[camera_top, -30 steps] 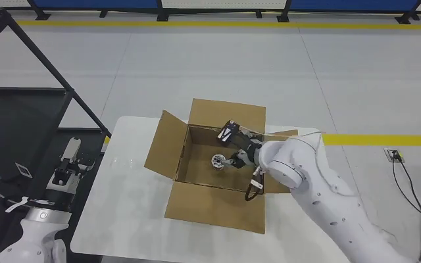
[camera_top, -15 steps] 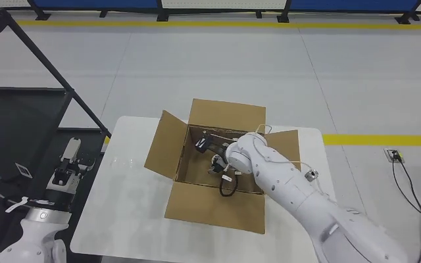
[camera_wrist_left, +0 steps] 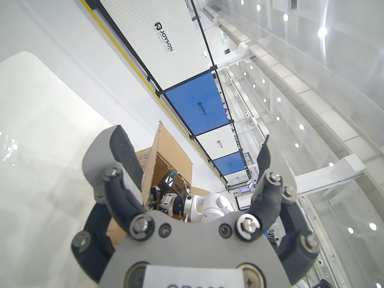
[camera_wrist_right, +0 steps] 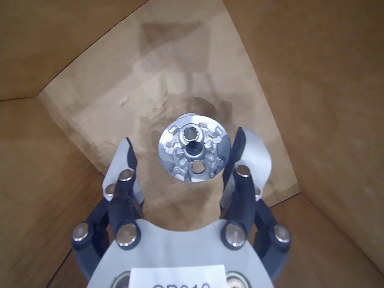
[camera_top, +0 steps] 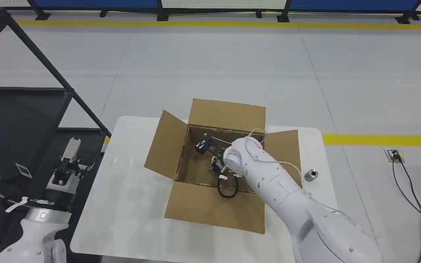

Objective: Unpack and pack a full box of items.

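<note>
Top view: an open brown cardboard box [camera_top: 227, 113] sits on the white bench [camera_top: 131, 197], with the right arm bent down inside it. One small silver metal cylinder [camera_top: 308, 175] stands on the bench just beside the box's right flap.

Left wrist view: the left claw [camera_wrist_left: 192, 142] is well away from the box, fingers spread and empty.

Right wrist view: the right claw [camera_wrist_right: 184, 139] has its fingers apart on either side of a shiny machined metal disc [camera_wrist_right: 194, 148] lying on the box floor, not yet clamped.

Unpacking looks partly done. This disc is yet to come out, and all repacking lies ahead.
</note>
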Robot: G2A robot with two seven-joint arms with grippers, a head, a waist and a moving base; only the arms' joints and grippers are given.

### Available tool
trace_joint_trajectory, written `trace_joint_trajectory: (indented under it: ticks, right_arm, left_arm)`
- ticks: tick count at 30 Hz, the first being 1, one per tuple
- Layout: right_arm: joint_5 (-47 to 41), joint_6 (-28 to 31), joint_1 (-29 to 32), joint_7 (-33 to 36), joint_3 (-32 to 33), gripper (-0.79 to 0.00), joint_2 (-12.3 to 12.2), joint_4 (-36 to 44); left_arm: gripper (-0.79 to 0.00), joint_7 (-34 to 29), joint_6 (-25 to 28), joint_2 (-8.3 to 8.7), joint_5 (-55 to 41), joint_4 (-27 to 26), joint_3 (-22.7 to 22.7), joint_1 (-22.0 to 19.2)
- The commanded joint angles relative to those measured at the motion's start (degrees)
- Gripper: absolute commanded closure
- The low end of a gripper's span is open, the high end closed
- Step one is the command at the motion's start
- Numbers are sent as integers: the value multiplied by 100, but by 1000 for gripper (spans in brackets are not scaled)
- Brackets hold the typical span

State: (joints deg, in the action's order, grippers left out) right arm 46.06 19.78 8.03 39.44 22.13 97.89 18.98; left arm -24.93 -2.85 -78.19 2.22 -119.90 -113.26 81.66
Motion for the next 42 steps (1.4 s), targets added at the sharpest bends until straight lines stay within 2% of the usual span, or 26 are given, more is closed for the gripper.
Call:
trace_joint_trajectory:
  ticks: [1,5,11,17,24,42]
  right_arm:
    - [-4,30,-33,-95,18,0,53,-147]
    - [-12,153,-146,-258,71,0,115,-343]
    - [-148,1016,-490,-686,274,0,16,-543]
    - [-148,1663,-789,-840,444,0,-223,-600]
    - [-152,2261,-906,-1244,685,0,-646,-588]
    - [-144,2277,-904,-1264,693,0,-668,-574]
  left_arm:
    - [-785,0,0,0,0,0,0,0]
    - [-785,0,0,0,0,0,0,0]
    - [-785,0,0,0,0,0,0,0]
    - [-785,0,0,0,0,0,0,0]
    - [-785,0,0,0,0,0,0,0]
    - [-785,0,0,0,0,0,0,0]
